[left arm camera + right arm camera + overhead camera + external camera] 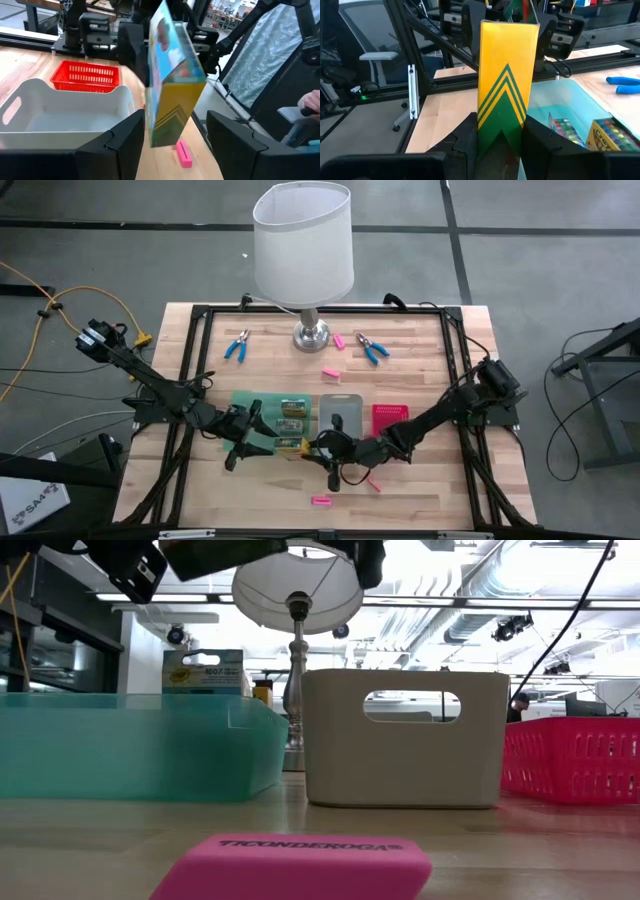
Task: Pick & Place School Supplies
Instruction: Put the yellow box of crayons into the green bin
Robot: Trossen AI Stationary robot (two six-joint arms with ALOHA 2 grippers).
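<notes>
Yellow-green crayon pack pinched in right fingers beside green tray's near edge, left fingers spread, empty

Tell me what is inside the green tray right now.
In the green tray two crayon boxes lie side by side. A third box is held by the right gripper above its edge. The left gripper covers the tray's near corner.

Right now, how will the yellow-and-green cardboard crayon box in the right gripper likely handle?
The yellow-and-green cardboard crayon box is probably stiff but crushable, since the right gripper clamps its flat faces. It is likely light, held by one end alone. It leans inside the open left gripper, so it may pivot in the grip.
</notes>
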